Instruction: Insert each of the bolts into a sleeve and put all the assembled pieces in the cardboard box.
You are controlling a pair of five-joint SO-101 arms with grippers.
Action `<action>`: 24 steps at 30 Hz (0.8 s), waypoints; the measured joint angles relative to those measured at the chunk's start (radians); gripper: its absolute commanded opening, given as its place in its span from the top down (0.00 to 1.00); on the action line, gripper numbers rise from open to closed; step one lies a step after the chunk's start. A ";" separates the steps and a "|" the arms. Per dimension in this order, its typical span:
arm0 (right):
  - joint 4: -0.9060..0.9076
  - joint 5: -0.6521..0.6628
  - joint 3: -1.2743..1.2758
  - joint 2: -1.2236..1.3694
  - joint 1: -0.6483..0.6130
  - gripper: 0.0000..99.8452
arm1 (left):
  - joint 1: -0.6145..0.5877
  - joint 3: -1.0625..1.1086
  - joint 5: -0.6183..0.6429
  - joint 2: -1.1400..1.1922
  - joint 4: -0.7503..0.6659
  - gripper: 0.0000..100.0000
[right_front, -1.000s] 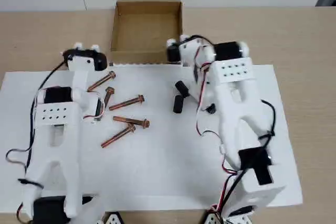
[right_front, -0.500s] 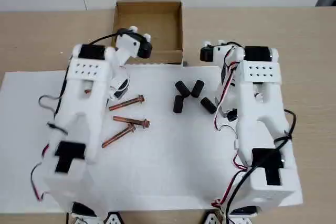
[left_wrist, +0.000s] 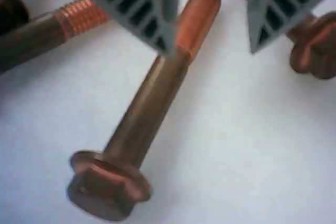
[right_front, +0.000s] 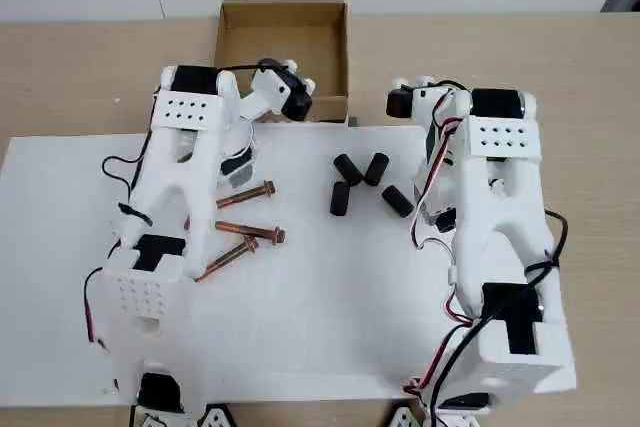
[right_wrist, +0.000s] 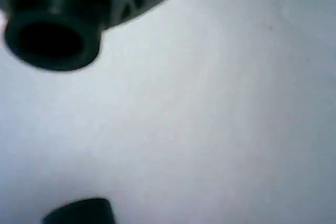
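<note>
In the left wrist view a copper bolt (left_wrist: 152,103) lies on the white paper, with its threaded tip between the grey ribbed fingers (left_wrist: 157,9) of my open left gripper (left_wrist: 210,38). More bolts (left_wrist: 315,45) lie beside it. In the high view my left arm (right_front: 190,117) hangs over the bolts nearest the cardboard box (right_front: 283,9). Three bolts (right_front: 245,194) lie loose beside the arm. My right gripper (right_wrist: 79,9) is shut on a black sleeve (right_wrist: 52,40), whose opening faces the camera. Several sleeves (right_front: 346,166) lie left of my right arm (right_front: 500,137).
A white paper sheet (right_front: 320,317) covers the wooden table, with bare room in its middle and front. The box stands open at the sheet's far edge, between the two arms. Another sleeve (right_wrist: 79,212) lies on the paper below my right gripper.
My left arm swung from the sheet's left side toward the box and now covers two bolts. My right arm shifted right, uncovering two sleeves, then stayed put.
</note>
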 measured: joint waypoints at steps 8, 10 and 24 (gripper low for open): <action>0.000 -0.021 0.000 0.000 0.000 0.99 | 0.049 0.000 -0.011 0.000 0.000 0.89; 0.000 -0.021 0.000 0.000 0.000 0.99 | 0.055 0.000 -0.011 0.000 0.000 0.89; 0.000 -0.021 0.000 0.000 -0.002 0.99 | 0.064 0.000 -0.011 0.095 0.000 0.89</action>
